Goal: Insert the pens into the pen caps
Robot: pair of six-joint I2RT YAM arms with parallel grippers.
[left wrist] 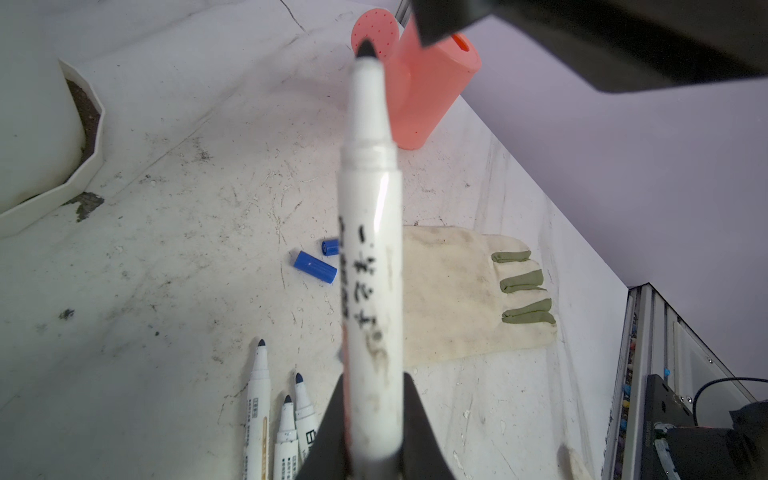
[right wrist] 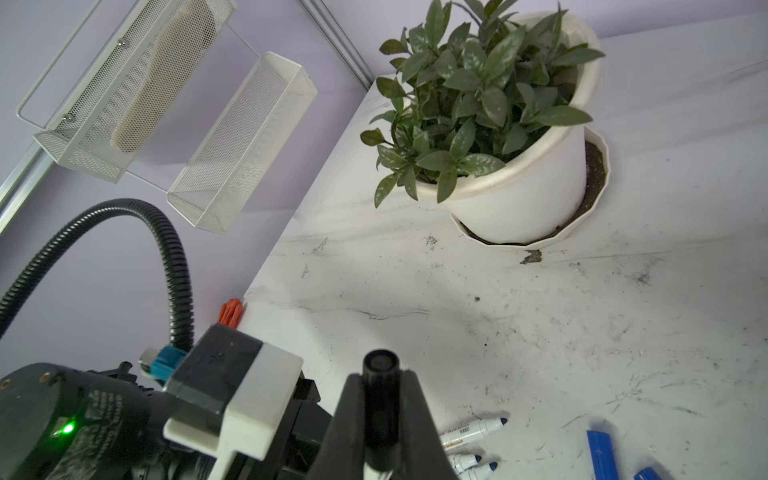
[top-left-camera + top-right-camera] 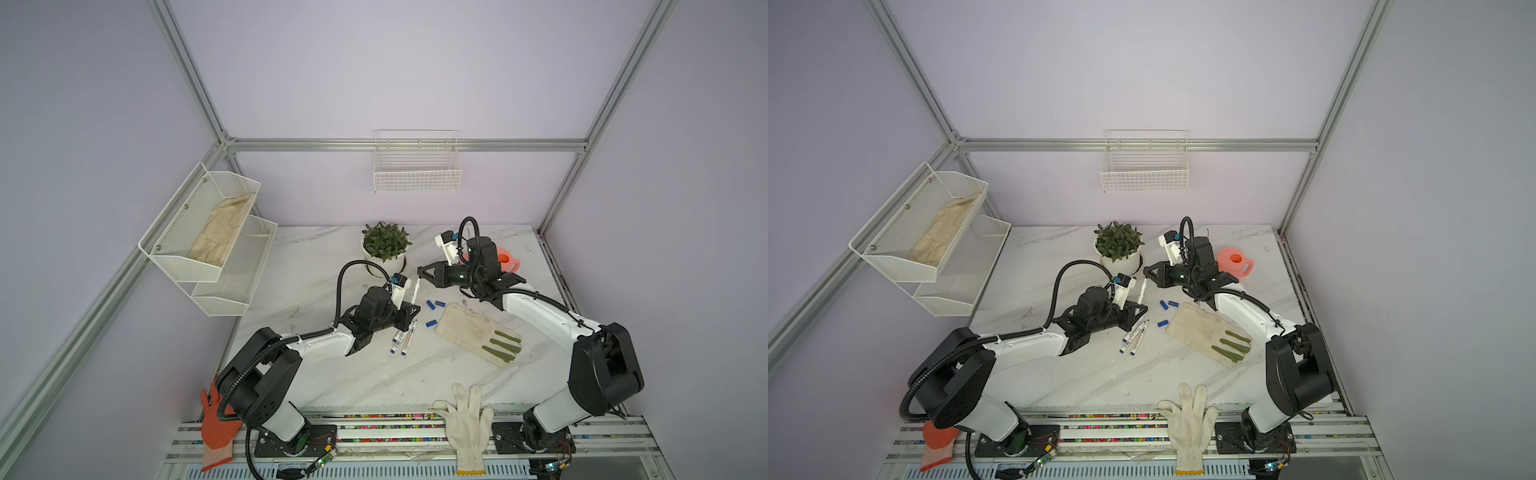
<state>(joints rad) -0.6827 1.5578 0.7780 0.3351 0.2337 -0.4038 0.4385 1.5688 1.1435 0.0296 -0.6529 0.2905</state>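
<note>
Light: bright, even and soft, falling from overhead; lavender cast.
Shadows: one broad, soft patch on the table (image 2: 415, 299) ahead of the right gripper's (image 2: 380, 384) fingers (image 2: 349, 415).
Glare: white streak on the pen (image 1: 372, 257) beyond the left gripper's (image 1: 372, 380) fingers (image 1: 417, 415).
Focus: pen blurred; black cap (image 2: 380, 399) between the right fingers soft; table beyond sharp.
Edges: wide-angle stretch in both top views.

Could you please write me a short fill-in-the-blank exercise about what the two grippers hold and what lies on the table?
1. The pen clamped in the left gripper has no ____ on its tip.
2. The pen cap in the right gripper is ____.
3. ____ blue pen caps lie on the table near the work glove.
Missing words: cap; black; three.
</note>
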